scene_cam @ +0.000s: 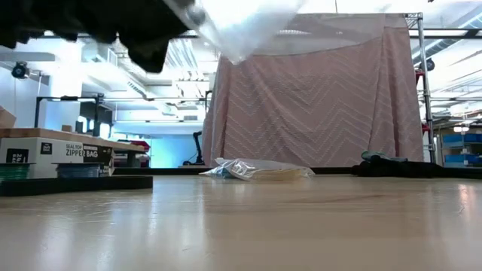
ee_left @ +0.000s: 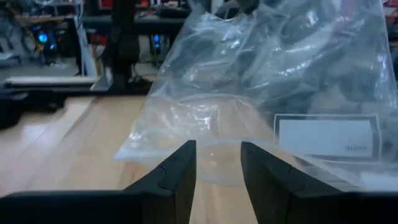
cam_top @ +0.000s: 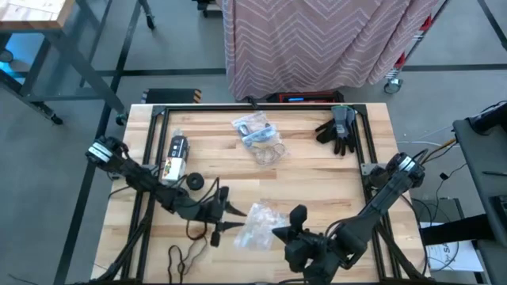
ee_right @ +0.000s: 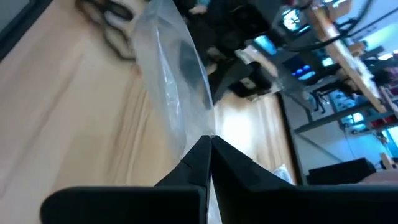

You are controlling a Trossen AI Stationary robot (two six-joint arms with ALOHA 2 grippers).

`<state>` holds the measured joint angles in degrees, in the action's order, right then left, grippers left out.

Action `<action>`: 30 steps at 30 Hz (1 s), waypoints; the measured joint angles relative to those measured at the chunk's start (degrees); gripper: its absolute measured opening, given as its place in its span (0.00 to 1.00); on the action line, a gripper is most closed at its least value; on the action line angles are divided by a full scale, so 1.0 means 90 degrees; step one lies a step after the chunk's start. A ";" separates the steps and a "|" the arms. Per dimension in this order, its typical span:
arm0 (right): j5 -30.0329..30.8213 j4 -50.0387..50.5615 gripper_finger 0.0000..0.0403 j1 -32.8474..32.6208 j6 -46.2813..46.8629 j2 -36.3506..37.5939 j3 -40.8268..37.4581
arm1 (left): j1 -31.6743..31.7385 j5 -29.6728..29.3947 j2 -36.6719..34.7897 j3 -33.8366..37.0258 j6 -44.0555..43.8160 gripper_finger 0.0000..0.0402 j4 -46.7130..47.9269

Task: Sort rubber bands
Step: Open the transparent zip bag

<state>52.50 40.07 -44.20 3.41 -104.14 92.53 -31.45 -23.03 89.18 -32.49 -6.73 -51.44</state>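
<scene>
My right hand [ee_right: 209, 144] is clenched on the edge of a crinkly clear plastic bag [cam_top: 257, 224], lifting it off the pale wooden surface [cam_top: 317, 186]. My left hand [ee_left: 217, 163] faces the bag, fingers parted, nothing held. Next I judge I must open the bag's mouth. Thin black rubber bands [cam_top: 181, 259] lie looped near the left front edge.

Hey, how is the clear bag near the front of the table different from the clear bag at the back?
The front bag is pinched shut in the right tool and lifted off the wood; the back bag lies flat, untouched. The front bag looks empty; the back bag holds blue and tan rubber bands. The left tool faces the front bag, fingers apart; nothing is near the back one. Both are crinkly clear plastic.
</scene>
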 joint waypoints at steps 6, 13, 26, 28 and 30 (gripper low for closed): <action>0.0206 -0.0004 0.00 -0.0180 -0.0370 0.0002 0.0462 | -0.0170 0.0002 -0.0013 -0.0184 0.0148 0.28 -0.0457; 0.0930 -0.0012 0.00 -0.0560 -0.1097 0.0008 0.0850 | -0.0192 0.0001 -0.0196 -0.0086 -0.0233 0.28 -0.1040; 0.1186 -0.0173 0.00 -0.0615 -0.1385 0.0010 0.0846 | -0.0193 0.0515 -0.0052 -0.0350 -0.0702 0.28 -0.1252; 0.1188 -0.0330 0.00 -0.0603 -0.1535 0.0010 0.0844 | -0.0193 0.0518 -0.0011 -0.0392 -0.0740 0.28 -0.1298; 0.1190 -0.0526 0.00 -0.0598 -0.1713 0.0010 0.0844 | -0.0191 0.0520 0.0037 -0.0399 -0.0816 0.28 -0.1402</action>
<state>63.22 35.34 -49.58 -12.00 -104.05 100.12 -33.17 -18.35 89.52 -36.07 -14.07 -64.06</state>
